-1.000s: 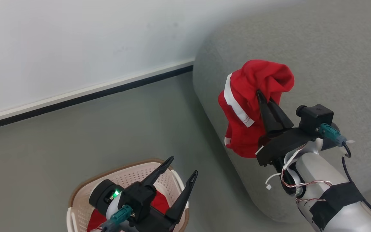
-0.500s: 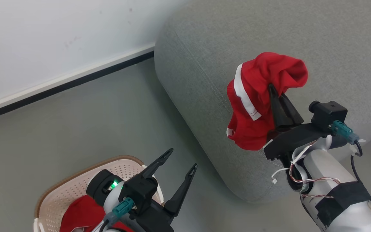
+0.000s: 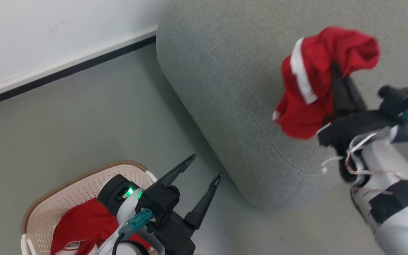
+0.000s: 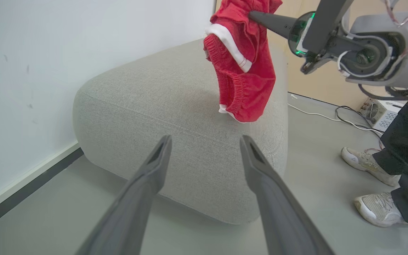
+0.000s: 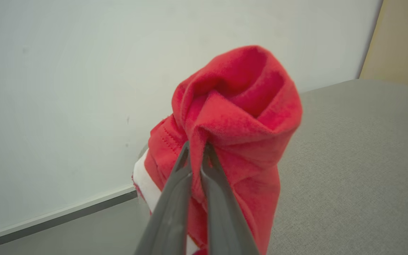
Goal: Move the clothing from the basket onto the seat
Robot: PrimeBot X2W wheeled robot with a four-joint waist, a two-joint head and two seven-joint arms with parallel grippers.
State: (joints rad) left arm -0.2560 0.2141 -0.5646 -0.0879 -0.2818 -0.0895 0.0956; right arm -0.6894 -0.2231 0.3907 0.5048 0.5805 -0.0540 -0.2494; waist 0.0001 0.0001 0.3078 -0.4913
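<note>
At the lower left of the head view the cream laundry basket point(image 3: 80, 194) stands on the grey floor point(image 3: 83, 117). In it lies a heap of red clothing point(image 3: 80, 226) with a bit of white trim. Just right of it, partly in front of the basket, is the left gripper point(image 3: 207, 164); its two long dark fingers stand wide apart, with nothing between them. They point toward the grey sofa seat point(image 3: 232, 88), whose rounded corner is near the white wall point(image 3: 48, 35). Further right, a red garment point(image 3: 317, 92) with a white stripe hangs above the seat from the right gripper point(image 3: 335, 67). In the right wrist view its jaws are nearly together and pinch a fold of this garment at their tips. In the left wrist view the garment's lower end hangs low over the top of the seat; whether it touches the cushion, I cannot tell. At the far right of that view a person's pale sneakers point(image 4: 367, 163) stand on the floor beside the sofa. Behind them lie cables point(image 4: 345, 113) and a small box point(image 4: 381, 111).
</note>
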